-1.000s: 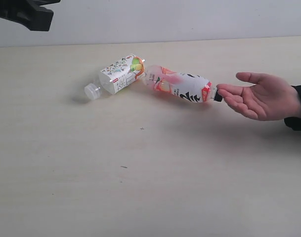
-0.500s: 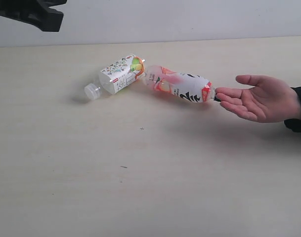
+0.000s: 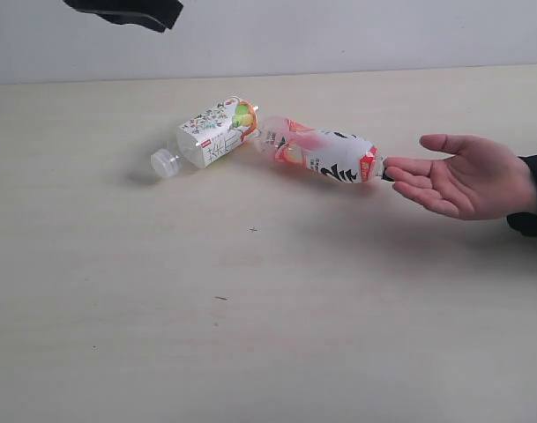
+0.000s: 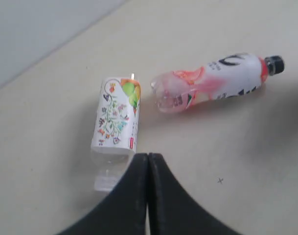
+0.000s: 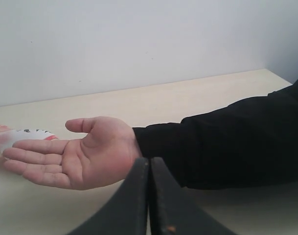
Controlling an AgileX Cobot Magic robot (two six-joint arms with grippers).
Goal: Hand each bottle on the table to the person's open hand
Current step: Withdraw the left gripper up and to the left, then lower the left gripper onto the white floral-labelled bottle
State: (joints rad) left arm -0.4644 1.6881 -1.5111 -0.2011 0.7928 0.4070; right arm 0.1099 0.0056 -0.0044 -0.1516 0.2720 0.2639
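Two bottles lie on their sides on the table (image 3: 250,335), bases almost touching. The white patterned bottle (image 3: 211,133) (image 4: 116,121) has its clear cap toward the left. The pink-peach bottle (image 3: 321,152) (image 4: 212,83) points its black cap at the person's open hand (image 3: 466,176) (image 5: 75,154), which hovers palm up at the right, fingertips by the cap. My left gripper (image 4: 148,155) is shut and empty, high above the patterned bottle; part of its arm (image 3: 127,12) shows at the top left. My right gripper (image 5: 149,159) is shut and empty, near the person's wrist.
The person's dark sleeve (image 5: 222,142) stretches across the table at the right edge. A pale wall (image 3: 339,35) runs behind the table's far edge. A few tiny dark specks (image 3: 253,230) mark the tabletop.
My left arm has moved to the right along the top of the exterior view. The hand stayed almost still, fingertips by the black cap. Both bottles stayed where they were.
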